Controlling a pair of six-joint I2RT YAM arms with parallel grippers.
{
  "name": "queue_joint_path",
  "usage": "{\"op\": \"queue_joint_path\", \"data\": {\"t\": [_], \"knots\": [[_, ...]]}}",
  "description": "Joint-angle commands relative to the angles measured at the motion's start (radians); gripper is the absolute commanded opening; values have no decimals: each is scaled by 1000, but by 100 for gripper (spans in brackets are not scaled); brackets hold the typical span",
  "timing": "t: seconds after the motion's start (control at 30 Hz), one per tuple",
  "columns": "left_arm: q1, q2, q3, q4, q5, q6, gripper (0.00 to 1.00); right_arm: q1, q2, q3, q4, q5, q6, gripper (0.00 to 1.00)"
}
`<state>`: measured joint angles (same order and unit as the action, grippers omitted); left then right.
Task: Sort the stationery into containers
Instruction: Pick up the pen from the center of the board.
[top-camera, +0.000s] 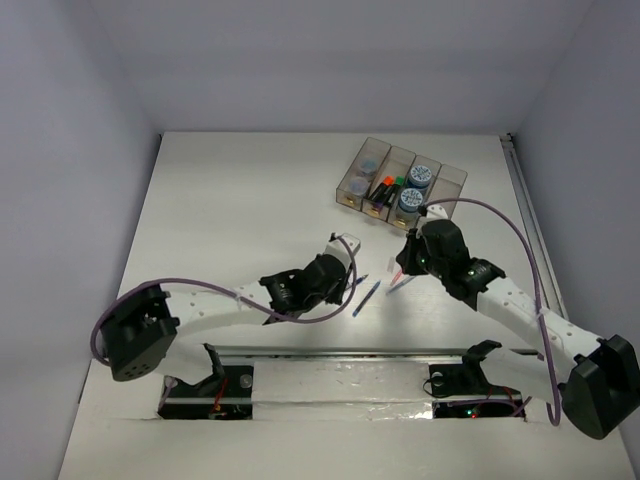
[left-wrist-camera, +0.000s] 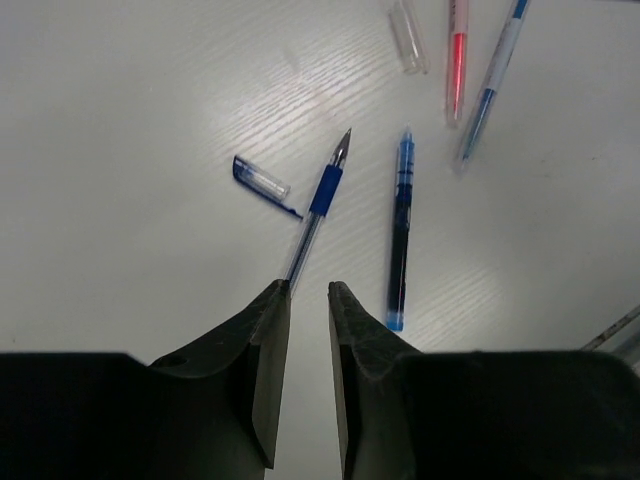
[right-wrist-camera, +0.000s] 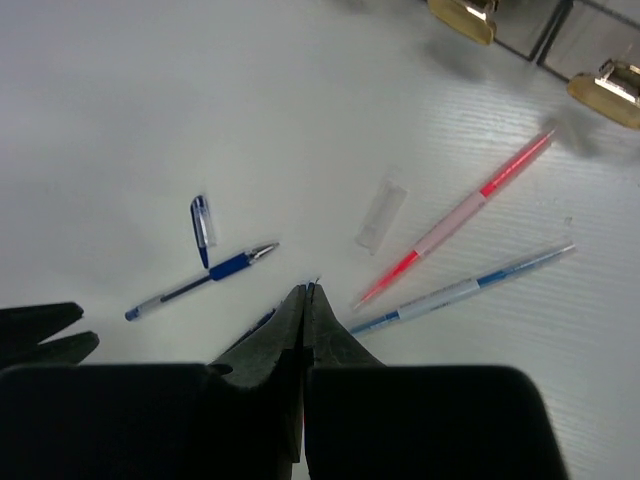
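Four joined smoky bins (top-camera: 452, 182) stand at the back right, holding patterned rolls (top-camera: 421, 176) and short markers (top-camera: 386, 187). On the table between the arms lie an uncapped blue pen (left-wrist-camera: 320, 200), its blue cap (left-wrist-camera: 260, 180), a dark blue pen (left-wrist-camera: 400, 230), a red pen (right-wrist-camera: 470, 208), a light blue pen (right-wrist-camera: 465, 290) and a clear cap (right-wrist-camera: 382, 213). My left gripper (left-wrist-camera: 308, 290) is slightly open just above the table, with the uncapped pen's rear end at its left fingertip. My right gripper (right-wrist-camera: 308, 288) is shut with nothing seen in it, hovering over the pens.
The bins' gold clips (right-wrist-camera: 462, 15) show at the top of the right wrist view. The left fingers (right-wrist-camera: 40, 330) sit close at the right wrist view's left edge. The two grippers (top-camera: 345, 268) (top-camera: 405, 262) are near each other. A metal rail (top-camera: 350, 352) runs along the front.
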<state>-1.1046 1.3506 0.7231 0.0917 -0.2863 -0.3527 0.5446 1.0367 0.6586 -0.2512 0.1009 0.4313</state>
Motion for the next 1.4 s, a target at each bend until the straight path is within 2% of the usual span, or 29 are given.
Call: {"op": "queue_joint_path", "data": {"t": [0.0,0.33,0.67,1.1,1.37], "knots": [[-3,80,79,100,-18,98,19,0,-27,-36,44,10,12,0],[-3,203,93,152,62,202,21,0,-52,-53,44,6,6,0],[-3,285,90,166,49,213,22,0,-38,-53,44,13,7,0],[-3,289,79,187,-19,218,25,0,-32,-48,40,-1,4,0],[-3,352,99,189,7,248,26,0,-18,-40,44,-6,3,0]]}}
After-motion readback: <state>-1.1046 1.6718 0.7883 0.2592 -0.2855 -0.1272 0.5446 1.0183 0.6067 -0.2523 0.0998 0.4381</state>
